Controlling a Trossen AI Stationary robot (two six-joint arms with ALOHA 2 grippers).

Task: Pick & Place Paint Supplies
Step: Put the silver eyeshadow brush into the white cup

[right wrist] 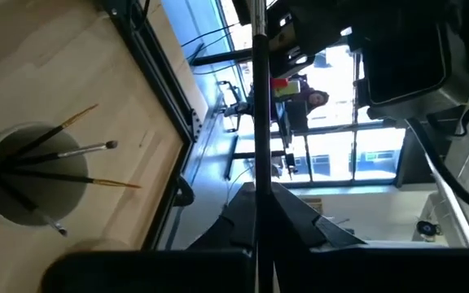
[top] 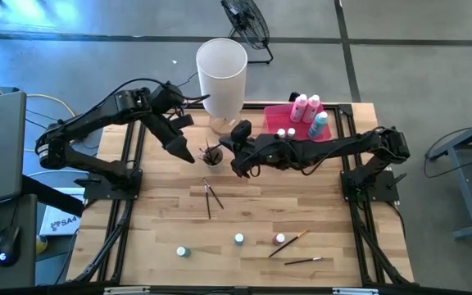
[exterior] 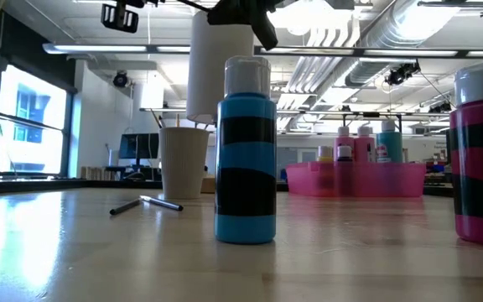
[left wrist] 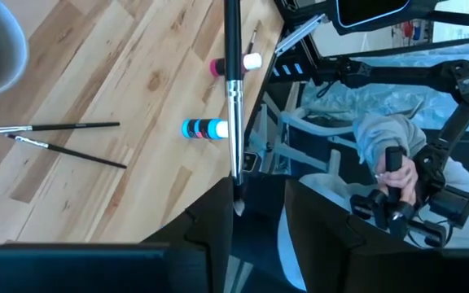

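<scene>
Worktop (top: 170, 221): three small bottles are counted along the near edge, teal, blue and pink. Four loose paintbrushes are counted: two crossed at centre (top: 211, 195), two near the pink bottle (top: 289, 246). Four more are held in the cup (right wrist: 31, 175). Several bottles are stored in the pink tray (top: 273, 115); exact number unclear.

Left gripper (top: 188, 157), beside the cup: parted, holding nothing. Right gripper (top: 238, 168), near the cup: clenched on one paintbrush (right wrist: 258, 98).
</scene>
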